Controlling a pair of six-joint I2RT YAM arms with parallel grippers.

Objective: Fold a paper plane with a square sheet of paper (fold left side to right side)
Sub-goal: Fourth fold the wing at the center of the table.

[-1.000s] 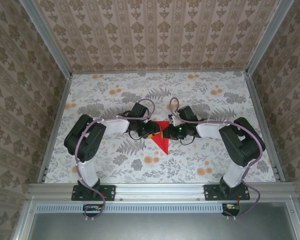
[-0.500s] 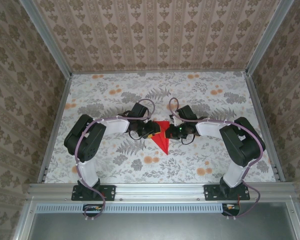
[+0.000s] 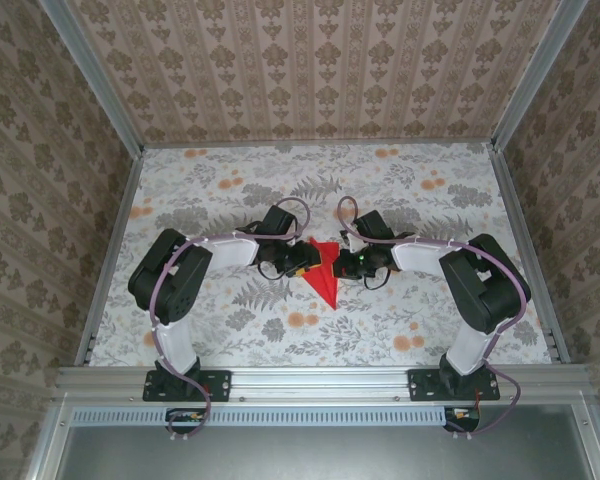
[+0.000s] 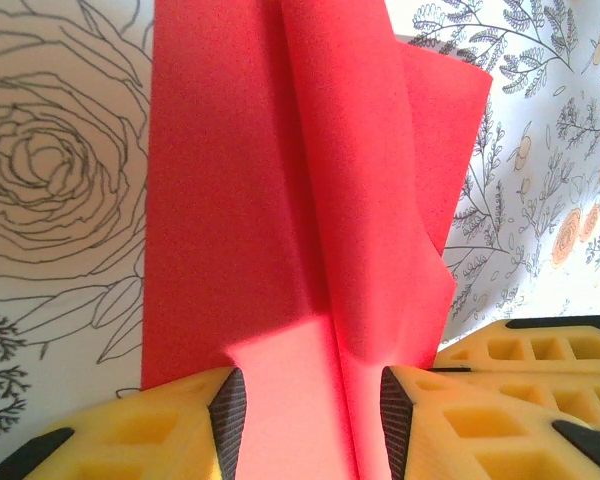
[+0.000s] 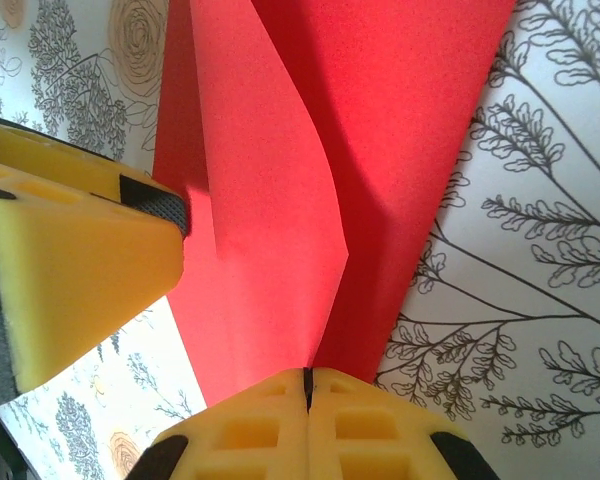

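In the right wrist view, the right gripper (image 5: 307, 380) has its two yellow fingers pressed tight together. The tip of a lifted flap of the red paper (image 5: 280, 200) runs straight into the seam between them, so we read it as pinching that flap. Just to this gripper's left in that view stands a yellow finger (image 5: 80, 260) of the other arm, its dark pad right beside the paper's edge. Ahead of the closed fingertips the flap rises off the flat layer, which spreads forward over the flowered tablecloth (image 5: 520, 260).

In the left wrist view, the left gripper (image 4: 310, 420) stands with its jaws apart, straddling the paper, which lies between the two dark pads (image 4: 228, 415). A raised crease begins just inside the right-hand pad and runs straight ahead of the gripper. Farther ahead and to the right, a loose flap curls upward.

From above, we see the two grippers facing each other tip to tip, with the paper between and beneath them. Its pointed end reaches out from under them toward the arm bases.
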